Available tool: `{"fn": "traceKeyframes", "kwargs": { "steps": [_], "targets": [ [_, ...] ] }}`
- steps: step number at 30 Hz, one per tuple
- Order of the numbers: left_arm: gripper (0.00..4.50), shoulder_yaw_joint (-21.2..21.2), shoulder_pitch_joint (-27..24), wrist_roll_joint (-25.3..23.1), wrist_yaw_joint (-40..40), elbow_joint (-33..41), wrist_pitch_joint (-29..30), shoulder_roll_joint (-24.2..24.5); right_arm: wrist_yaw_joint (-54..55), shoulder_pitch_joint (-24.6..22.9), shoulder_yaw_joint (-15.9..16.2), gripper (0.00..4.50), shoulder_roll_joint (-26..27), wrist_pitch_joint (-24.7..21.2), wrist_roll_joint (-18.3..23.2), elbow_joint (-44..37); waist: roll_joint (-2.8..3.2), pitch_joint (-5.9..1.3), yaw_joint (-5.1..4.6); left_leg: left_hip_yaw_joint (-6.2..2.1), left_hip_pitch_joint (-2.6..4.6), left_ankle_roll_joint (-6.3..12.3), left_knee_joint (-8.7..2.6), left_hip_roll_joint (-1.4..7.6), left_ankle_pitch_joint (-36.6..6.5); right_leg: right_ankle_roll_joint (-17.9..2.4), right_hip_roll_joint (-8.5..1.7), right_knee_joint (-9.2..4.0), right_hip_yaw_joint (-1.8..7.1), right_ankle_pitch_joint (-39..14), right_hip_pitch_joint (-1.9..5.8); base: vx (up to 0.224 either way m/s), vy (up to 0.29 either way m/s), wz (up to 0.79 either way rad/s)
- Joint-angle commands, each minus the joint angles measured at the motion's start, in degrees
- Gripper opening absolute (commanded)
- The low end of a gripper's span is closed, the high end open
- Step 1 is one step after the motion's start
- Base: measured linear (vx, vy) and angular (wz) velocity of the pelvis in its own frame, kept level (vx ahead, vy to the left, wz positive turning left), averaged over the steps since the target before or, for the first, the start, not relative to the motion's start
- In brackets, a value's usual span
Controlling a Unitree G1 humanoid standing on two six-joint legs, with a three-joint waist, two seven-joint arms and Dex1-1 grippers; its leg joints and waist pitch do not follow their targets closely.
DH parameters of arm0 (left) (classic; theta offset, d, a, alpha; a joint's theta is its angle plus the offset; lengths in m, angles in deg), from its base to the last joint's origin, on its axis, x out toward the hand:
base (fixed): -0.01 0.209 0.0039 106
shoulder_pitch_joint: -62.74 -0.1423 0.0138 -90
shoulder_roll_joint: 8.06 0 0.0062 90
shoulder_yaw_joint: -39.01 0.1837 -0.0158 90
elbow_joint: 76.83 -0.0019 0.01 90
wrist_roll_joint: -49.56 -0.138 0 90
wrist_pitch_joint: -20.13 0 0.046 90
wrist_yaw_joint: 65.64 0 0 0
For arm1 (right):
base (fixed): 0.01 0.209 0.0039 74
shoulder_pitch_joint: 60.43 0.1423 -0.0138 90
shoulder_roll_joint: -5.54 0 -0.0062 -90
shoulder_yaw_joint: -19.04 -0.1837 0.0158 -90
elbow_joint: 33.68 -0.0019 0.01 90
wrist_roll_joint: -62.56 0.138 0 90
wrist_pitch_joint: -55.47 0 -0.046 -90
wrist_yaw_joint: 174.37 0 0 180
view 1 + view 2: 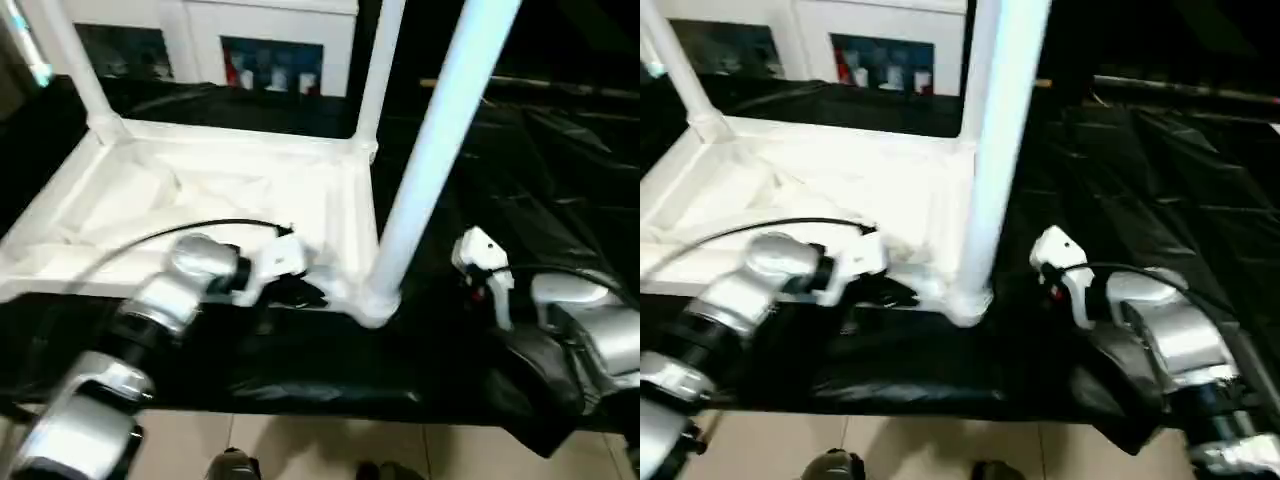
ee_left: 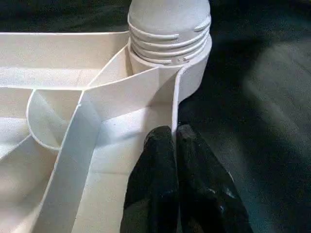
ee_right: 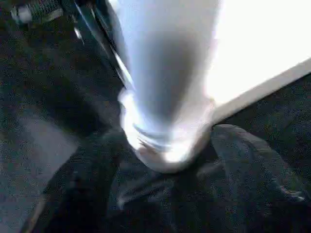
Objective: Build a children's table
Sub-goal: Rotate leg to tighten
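The white tabletop (image 1: 200, 200) lies upside down on the black-covered surface, ribbed underside up. Three white legs stand in its corner sockets: one far left (image 1: 70, 60), one far right (image 1: 380, 60) and a near-right leg (image 1: 440, 140), whose threaded end (image 2: 170, 29) sits in its socket. My left gripper (image 1: 300, 292) is at the near rim just left of that socket. It is shut (image 2: 175, 141), with the thin rim wall pinched between its black fingers (image 2: 158, 160). My right gripper (image 1: 1050, 270) hovers right of the near-right leg's base (image 3: 165, 145), open, a finger (image 3: 257, 170) to each side.
A white glass-door cabinet (image 1: 270, 50) stands behind the work. Black sheeting (image 1: 540, 160) covers the surface to the right and front. Its front edge drops to a pale tiled floor (image 1: 300, 440). A black cable (image 1: 200, 228) arcs over my left forearm.
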Motion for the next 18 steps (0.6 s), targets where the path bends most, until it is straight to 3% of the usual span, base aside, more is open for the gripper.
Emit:
{"fn": "traceKeyframes", "kwargs": {
  "steps": [1, 5, 10, 13, 15, 18],
  "targets": [
    [0.0, -0.9, -1.8, -0.7, 4.5, -1.9, 4.5, -0.7, 1.5, 0.3, -2.0, 3.63, -0.2, 1.1, -1.0, 0.7, -0.27, -4.45, -0.08, 0.39, 0.79, 0.4, -4.18, -0.04, -18.3, -10.2, -1.82, -5.0, 1.23, -22.2, 3.08, 0.0, 0.0, 0.0],
    [0.0, -1.8, -1.0, -2.1, 10.9, -1.8, 8.6, -2.9, 2.6, 0.5, -2.2, 3.98, 0.7, 2.1, -0.7, 1.3, -0.85, -4.46, -0.41, 0.29, 0.5, 1.16, -4.08, -0.37, -18.1, -8.2, -1.74, -5.42, 1.08, -24.8, 3.16, 0.0, 0.0, 0.0],
    [0.0, -0.2, -2.5, -2.1, 7.2, 3.0, 8.6, -2.1, 7.0, 2.4, -2.5, 4.42, 2.5, 5.7, -2.5, 5.3, -1.06, -4.51, -1.02, -0.01, -0.01, 1.32, -4.26, -0.41, -17.0, -6.1, -2.04, -5.91, 0.75, -28.9, 3.08, 0.0, 0.0, 0.0],
    [0.0, 0.8, -3.4, -2.0, 4.6, 4.8, 7.4, -1.0, 9.4, 3.3, -2.7, 4.47, 3.6, 7.0, -3.5, 7.3, -0.83, -4.76, -1.07, 0.22, 0.41, 1.5, -4.07, -0.27, -16.0, -7.6, -1.79, -5.44, 1.0, -24.3, 2.72, 0.0, 0.0, 0.0],
    [0.0, 1.6, -4.3, -1.7, 2.7, 6.3, 6.5, -0.1, 10.9, 3.7, -2.5, 4.47, 4.7, 7.5, -4.2, 8.3, -0.67, -4.99, -0.96, 0.41, 0.32, 2.21, -4.06, -0.2, -13.8, -9.8, -1.49, -4.69, 1.06, -17.4, 3.05, 0.0, 0.0, 0.0],
    [0.0, 2.6, -5.3, -0.7, -0.4, 8.1, 5.4, 1.0, 12.0, 3.9, -2.2, 4.47, 6.2, 7.4, -4.3, 8.9, -0.64, -5.02, -1.25, 0.46, 0.18, 2.49, -4.24, -0.26, -12.8, -10.9, -1.41, -4.41, 0.93, -14.1, 3.35, 0.0, 0.0, 0.0]
  ]
}}
